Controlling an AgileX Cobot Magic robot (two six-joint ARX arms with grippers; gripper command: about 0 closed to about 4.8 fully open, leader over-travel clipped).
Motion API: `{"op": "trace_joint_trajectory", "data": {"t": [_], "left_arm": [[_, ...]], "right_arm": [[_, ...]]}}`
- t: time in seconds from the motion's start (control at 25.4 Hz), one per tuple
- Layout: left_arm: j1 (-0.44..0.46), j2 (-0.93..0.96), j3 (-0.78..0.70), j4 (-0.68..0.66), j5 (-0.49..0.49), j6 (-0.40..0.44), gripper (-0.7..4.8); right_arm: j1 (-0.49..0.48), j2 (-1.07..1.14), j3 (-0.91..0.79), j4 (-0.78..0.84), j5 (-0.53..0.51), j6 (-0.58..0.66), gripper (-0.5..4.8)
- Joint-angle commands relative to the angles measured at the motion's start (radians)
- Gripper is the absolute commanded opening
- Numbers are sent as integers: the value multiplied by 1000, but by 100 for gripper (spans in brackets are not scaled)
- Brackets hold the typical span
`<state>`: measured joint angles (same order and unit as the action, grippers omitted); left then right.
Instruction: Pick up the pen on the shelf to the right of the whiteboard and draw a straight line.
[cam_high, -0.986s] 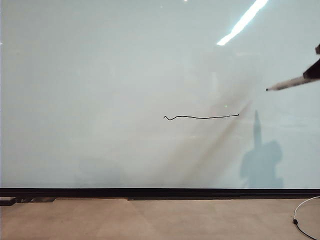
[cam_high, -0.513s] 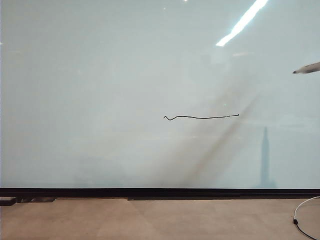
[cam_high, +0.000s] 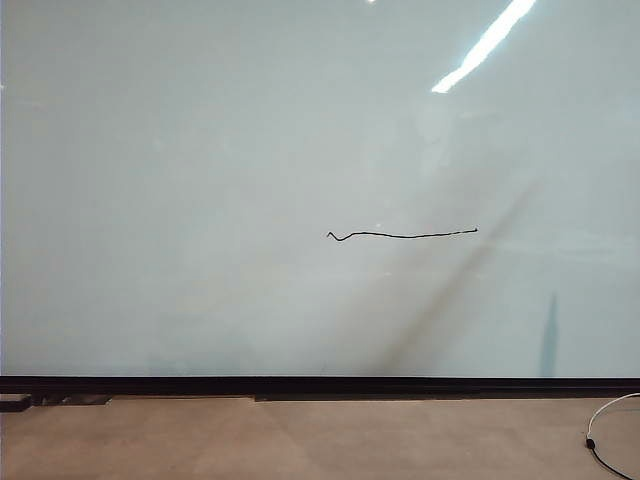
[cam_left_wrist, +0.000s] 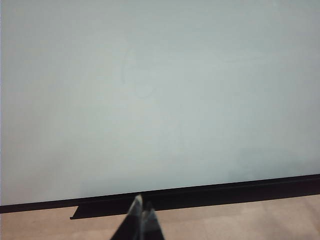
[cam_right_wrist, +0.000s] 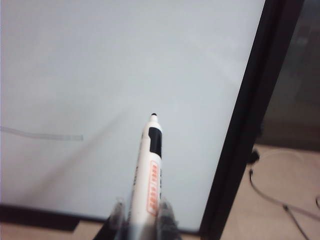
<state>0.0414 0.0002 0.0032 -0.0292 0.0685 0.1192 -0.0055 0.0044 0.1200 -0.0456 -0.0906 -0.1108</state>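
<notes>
Gripping the pen (cam_right_wrist: 148, 170), right pincer (cam_right_wrist: 141, 212) half cropped; left pincer (cam_left_wrist: 141, 209) clenched, barely visible.

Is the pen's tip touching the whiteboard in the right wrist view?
No, the pen in the right claw points at the whiteboard, tip apart.

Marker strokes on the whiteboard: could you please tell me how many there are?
1: the line runs roughly level just right of the whiteboard centre in the exterior view; no other shows.

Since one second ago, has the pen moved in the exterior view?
Yes. It pointed at the whiteboard above the line's right end, then withdrew past the right edge; now only the right wrist view shows the pen.
</notes>
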Motion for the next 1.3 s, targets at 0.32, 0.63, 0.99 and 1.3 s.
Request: {"op": "trace_joint_trajectory", "data": {"t": [0.32,0.63,0.99,1.3], "left_arm": [[0,0,4,3,3,2,-5],[0,0,4,1,3,2,-5],[0,0,4,1,3,2,-5],[0,0,4,1,3,2,-5]], "right_arm": [[1,-3,-74,93,-16,-80,-5],[1,-3,-120,220,-12,-95,-5],[1,-3,-120,223,36,-94,-5],[0,-3,-120,148,37,-92,-5]]}}
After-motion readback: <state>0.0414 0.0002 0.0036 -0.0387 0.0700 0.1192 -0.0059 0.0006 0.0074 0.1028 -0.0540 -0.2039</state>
